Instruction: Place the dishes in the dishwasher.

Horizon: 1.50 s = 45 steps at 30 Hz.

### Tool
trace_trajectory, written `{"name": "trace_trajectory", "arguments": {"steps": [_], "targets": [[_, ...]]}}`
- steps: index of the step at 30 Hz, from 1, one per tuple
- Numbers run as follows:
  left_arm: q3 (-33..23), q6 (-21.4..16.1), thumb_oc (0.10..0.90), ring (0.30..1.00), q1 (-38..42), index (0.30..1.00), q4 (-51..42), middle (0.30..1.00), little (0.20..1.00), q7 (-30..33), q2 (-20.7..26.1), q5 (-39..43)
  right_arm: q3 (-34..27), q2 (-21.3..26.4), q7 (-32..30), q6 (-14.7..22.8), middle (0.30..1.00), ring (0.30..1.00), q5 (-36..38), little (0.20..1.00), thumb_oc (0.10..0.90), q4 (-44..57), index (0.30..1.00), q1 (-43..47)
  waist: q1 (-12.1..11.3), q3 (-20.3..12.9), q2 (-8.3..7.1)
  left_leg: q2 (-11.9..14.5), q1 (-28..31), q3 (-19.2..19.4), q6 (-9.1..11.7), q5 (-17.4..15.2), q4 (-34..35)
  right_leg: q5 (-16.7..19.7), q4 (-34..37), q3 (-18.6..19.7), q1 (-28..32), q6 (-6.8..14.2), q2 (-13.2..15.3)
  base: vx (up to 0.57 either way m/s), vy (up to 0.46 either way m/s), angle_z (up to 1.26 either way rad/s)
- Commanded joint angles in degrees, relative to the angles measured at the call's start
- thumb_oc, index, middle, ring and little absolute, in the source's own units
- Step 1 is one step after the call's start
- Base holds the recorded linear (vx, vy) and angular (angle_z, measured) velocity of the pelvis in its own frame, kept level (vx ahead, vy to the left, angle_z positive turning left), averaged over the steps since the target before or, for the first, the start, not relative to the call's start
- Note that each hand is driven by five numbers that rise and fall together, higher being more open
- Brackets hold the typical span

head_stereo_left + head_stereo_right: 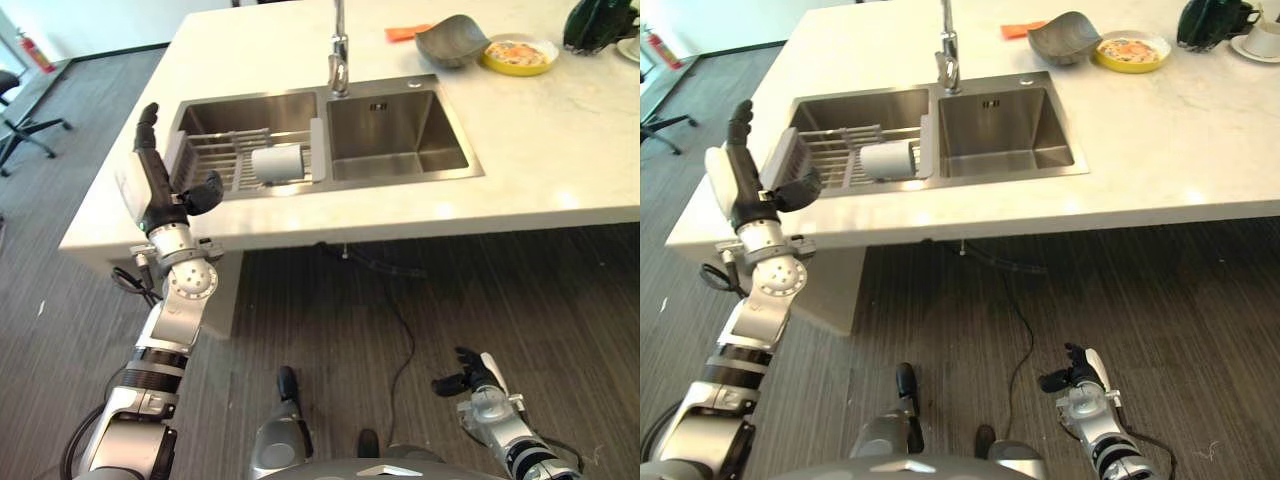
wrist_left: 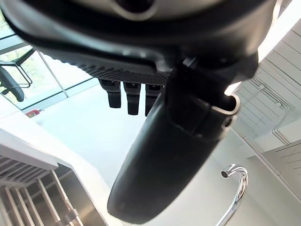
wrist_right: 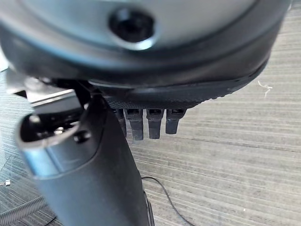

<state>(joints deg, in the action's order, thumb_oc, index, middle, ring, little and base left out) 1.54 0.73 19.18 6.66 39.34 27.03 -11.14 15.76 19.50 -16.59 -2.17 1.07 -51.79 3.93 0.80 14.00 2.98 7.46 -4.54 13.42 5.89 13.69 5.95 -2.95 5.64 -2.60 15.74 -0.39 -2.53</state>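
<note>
A white cup (image 1: 277, 162) lies on its side on a wire dish rack (image 1: 215, 160) set in the left basin of a steel double sink (image 1: 400, 150). My left hand (image 1: 152, 185) is raised at the counter's front left corner, just left of the rack, fingers straight and open, holding nothing. My right hand (image 1: 478, 385) hangs low over the floor at the lower right, fingers relaxed and open, also holding nothing. At the back of the counter stand a grey bowl (image 1: 450, 40) and a yellow dish with food (image 1: 518, 54).
A tap (image 1: 340, 50) rises behind the sink. An orange cloth (image 1: 405, 33) lies left of the grey bowl. A dark green object (image 1: 598, 22) and a white cup on a saucer (image 1: 1265, 38) sit at the far right. An office chair (image 1: 20, 115) stands far left.
</note>
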Motion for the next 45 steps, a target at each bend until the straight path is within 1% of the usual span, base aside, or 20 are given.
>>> {"name": "trace_trajectory", "arguments": {"steps": [1, 3, 4, 6, 7, 8, 9, 10, 12, 13, 17, 22, 25, 27, 30, 31, 33, 35, 36, 45], "targets": [[-1.12, -2.38, 0.800, 0.900, 3.58, 0.900, -6.27, 0.900, 0.900, 0.06, 7.58, -7.00, -1.11, -1.42, 0.02, 2.66, 0.900, 0.900, -1.15, 0.900, 0.800, 3.72, 0.900, 0.83, -0.45, -7.50, -2.18, -0.89, 3.16, 0.18, 0.48, -5.83, -0.98, -4.58, -3.59, -3.36, 1.17, 9.52, 11.72, 0.22, 0.135, -0.08], [0.08, -2.60, 0.800, 0.900, 4.11, 0.900, -7.14, 0.900, 0.900, -0.73, 8.06, -6.89, -0.37, -2.51, 0.49, 2.50, 0.900, 0.900, -1.50, 0.900, 0.800, 3.31, 0.900, 0.89, -0.55, -7.52, -3.37, -2.35, 4.56, 0.46, -0.89, -7.82, -0.95, -4.34, -10.97, -3.08, -1.79, 10.88, 13.41, 0.25, 0.192, 0.11], [0.72, -3.90, 0.800, 0.900, 4.31, 0.900, -9.53, 0.900, 0.900, -2.01, 8.18, -5.62, -0.21, -2.88, 0.98, 2.53, 0.900, 0.900, -1.40, 0.900, 0.800, 3.11, 0.900, 1.26, -0.52, -7.12, -3.73, -2.86, 4.76, 0.11, -1.37, -8.49, -0.95, -3.21, -15.86, -2.33, -4.10, 11.55, 13.33, 0.16, 0.156, 0.01], [0.69, -7.19, 0.800, 0.900, 2.79, 0.900, -14.25, 0.900, 0.900, -4.36, 8.09, -1.21, -0.27, -3.35, 1.16, 2.49, 0.900, 0.900, -0.61, 0.900, 0.800, 4.21, 0.900, 2.15, 0.07, -5.90, -3.99, -3.60, 6.01, -1.18, -2.37, -9.84, -0.95, -0.16, -25.87, -0.28, -9.11, 12.61, 12.38, 0.12, 0.121, 0.09], [-0.05, -8.64, 0.800, 0.900, 1.63, 0.900, -17.25, 0.900, 0.900, -5.67, 8.65, 0.73, -0.46, -3.22, 1.16, 2.59, 0.900, 0.900, -0.11, 0.900, 0.800, 4.94, 0.900, 2.44, 0.54, -5.68, -3.37, -3.39, 6.30, -1.68, -2.68, -10.38, -0.95, 1.31, -28.95, 1.41, -11.67, 12.64, 10.41, 0.21, 0.132, 0.36], [-1.65, -11.44, 0.800, 0.900, -0.08, 0.900, -19.96, 0.900, 0.900, -6.12, 9.92, 3.02, -1.10, -2.82, 1.14, 3.02, 0.900, 0.900, 0.64, 0.900, 0.800, 5.22, 0.900, 3.21, 0.92, -5.11, -2.64, -3.43, 7.62, -2.39, -2.49, -11.62, -0.95, 0.15, -26.83, 1.02, -16.34, 11.67, 9.40, 0.18, 0.086, 0.43], [-1.94, -11.52, 0.800, 0.900, -0.36, 0.900, -20.14, 0.900, 0.900, -6.28, 9.96, 3.17, -0.97, -2.81, 1.18, 3.05, 0.900, 0.900, 0.68, 0.900, 0.800, 5.17, 0.900, 3.27, 1.09, -5.23, -2.66, -3.45, 7.62, -2.43, -2.44, -11.83, -0.95, -0.09, -26.85, 0.96, -16.31, 11.64, 9.43, 0.27, 0.007, 0.21], [-3.47, -13.88, 0.800, 0.900, -1.36, 0.900, -21.99, 0.900, 0.900, -6.60, 9.86, 7.76, -1.15, -2.07, 1.18, 2.75, 0.900, 0.900, 0.87, 0.900, 0.800, 3.96, 0.900, 4.25, 0.70, -4.88, -2.66, -3.66, 8.49, -2.02, -1.78, -12.64, -0.95, -1.26, -17.62, -3.08, -17.69, 10.27, 10.44, 0.19, -0.054, 0.27], [-4.41, -15.11, 0.800, 0.900, -1.96, 0.900, -23.28, 0.900, 0.900, -8.45, 9.58, 10.22, -0.55, -2.68, 1.23, 2.74, 0.900, 0.900, 0.74, 0.900, 0.800, 3.45, 0.900, 4.66, 0.83, -4.64, -2.69, -3.50, 8.84, -2.98, -1.59, -12.22, -0.95, -1.41, -15.27, -4.46, -14.73, 10.08, 10.49, 0.13, -0.052, 0.24], [-5.14, -16.93, 0.800, 0.900, -4.04, 0.900, -23.30, 0.900, 0.900, -8.60, 5.00, 14.79, -0.65, -2.76, 1.21, 2.73, 0.900, 0.900, 0.04, 0.900, 0.800, 3.26, 0.900, 3.96, 0.45, -4.63, -3.42, -3.03, 9.48, -2.34, -1.74, -12.38, -0.95, -1.92, -14.56, -4.90, -13.33, 10.01, 10.66, 0.04, -0.035, 0.27], [-5.37, -17.96, 0.800, 0.900, -6.36, 0.900, -25.18, 0.900, 0.900, -10.75, 1.20, 19.06, -3.35, -1.73, 0.65, 2.55, 0.900, 0.900, 1.37, 0.900, 0.800, 1.65, 0.900, 2.28, -0.29, -6.03, -3.83, -2.85, 9.48, -1.93, -1.42, -12.26, -0.95, -2.44, -9.43, -6.20, -8.76, 8.88, 9.95, 0.09, -0.086, 0.20], [-9.86, -16.92, 0.800, 0.900, -11.04, 0.900, -28.46, 0.900, 0.900, -10.55, 5.54, 13.29, -4.17, -1.02, 0.82, 2.50, 0.900, 0.900, 0.33, 0.900, 0.800, 1.41, 0.900, -0.34, -1.70, -6.68, -3.61, -1.53, 10.14, -1.95, 0.37, -11.14, -0.95, -2.28, -0.64, -7.29, -2.89, 8.17, 8.85, 0.05, -0.094, -0.01], [-10.00, -16.47, 0.800, 0.900, -13.16, 0.900, -28.56, 0.900, 0.900, -12.31, 7.04, 13.14, -3.34, -0.84, 1.09, 2.43, 0.900, 0.900, -0.77, 0.900, 0.800, 1.45, 0.900, 0.03, -1.92, -6.23, -3.31, -0.93, 10.20, -1.86, 0.82, -10.55, -0.95, -2.94, -0.64, -7.27, -2.55, 7.83, 8.48, -0.03, -0.077, -0.21], [-8.94, -14.51, 0.800, 0.900, -16.30, 0.900, -27.55, 0.900, 0.900, -16.20, 11.24, 9.91, -2.97, -0.42, 1.44, 2.31, 0.900, 0.900, -1.69, 0.900, 0.800, 1.47, 0.900, 0.62, -1.73, -5.53, -2.44, -0.62, 10.17, -1.62, 1.04, -10.06, -0.95, -3.15, -0.64, -6.95, -2.65, 7.98, 8.50, -0.02, -0.013, -0.02], [-9.16, -12.14, 0.800, 0.900, -19.06, 0.900, -28.20, 0.900, 0.900, -21.15, 26.13, -2.18, -1.99, -0.04, 3.30, 2.77, 0.900, 0.900, -3.40, 0.900, 0.800, 0.87, 0.900, 0.56, -1.54, -4.81, -1.82, -0.63, 10.26, -1.12, 1.44, -10.02, -1.12, -3.01, -0.64, -6.80, -2.56, 8.13, 8.71, -0.01, -0.016, -0.10], [-9.24, -12.13, 0.800, 0.900, -19.10, 0.900, -28.22, 0.900, 0.900, -21.16, 26.28, -2.19, -1.97, -0.19, 3.30, 2.77, 0.900, 0.900, -3.44, 0.900, 0.800, 0.87, 0.900, 0.60, -1.56, -4.87, -1.88, -0.53, 10.07, -1.07, 1.42, -9.62, -0.99, -2.69, -0.64, -6.74, -2.84, 8.07, 8.61, -0.03, -0.015, -0.15], [-8.88, -12.33, 0.800, 0.900, -21.13, 0.900, -29.45, 0.900, 0.900, -24.85, 29.85, -2.36, -0.54, -0.33, 4.45, 2.42, 0.900, 0.900, -5.13, 0.900, 0.800, 0.97, 0.900, 0.59, -1.35, -4.82, -1.26, -0.43, 9.87, -0.75, 1.55, -9.50, -1.03, -2.49, -0.64, -6.55, -3.26, 8.09, 8.48, -0.03, -0.001, 0.01], [-9.03, -11.02, 0.800, 0.900, -23.01, 0.900, -29.46, 0.900, 0.900, -27.82, 29.19, -1.35, 0.30, -1.20, 5.11, 1.87, 0.900, 0.900, -6.16, 0.900, 0.800, 0.63, 0.900, 0.41, -1.01, -4.94, -1.05, -0.20, 10.06, -0.31, 1.59, -9.51, -1.07, -2.51, -0.64, -6.28, -3.39, 8.16, 8.51, -0.03, -0.001, 0.00], [-7.19, -10.47, 0.800, 0.900, -22.06, 0.900, -28.31, 0.900, 0.900, -29.46, 26.04, 1.25, 0.82, -1.37, 5.70, 1.19, 0.900, 0.900, -6.63, 0.900, 0.800, 0.44, 0.900, 0.31, -0.45, -4.93, -0.87, 0.07, 10.26, -0.02, 1.63, -9.49, -1.02, -2.51, -0.64, -6.00, -3.39, 8.12, 8.56, -0.02, -0.008, -0.09], [1.36, -8.79, 0.800, 0.900, -16.48, 0.900, -27.93, 0.900, 0.900, -35.55, 19.89, 4.36, 1.82, -2.02, 7.37, -0.17, 0.900, 0.900, -7.19, 0.900, 0.800, -2.06, 0.900, 0.53, 1.75, -5.28, -0.37, 0.53, 11.43, 1.55, 1.45, -10.52, -0.95, -1.81, -0.64, -4.90, -4.10, 8.36, 8.91, -0.01, 0.001, -0.05]]}}
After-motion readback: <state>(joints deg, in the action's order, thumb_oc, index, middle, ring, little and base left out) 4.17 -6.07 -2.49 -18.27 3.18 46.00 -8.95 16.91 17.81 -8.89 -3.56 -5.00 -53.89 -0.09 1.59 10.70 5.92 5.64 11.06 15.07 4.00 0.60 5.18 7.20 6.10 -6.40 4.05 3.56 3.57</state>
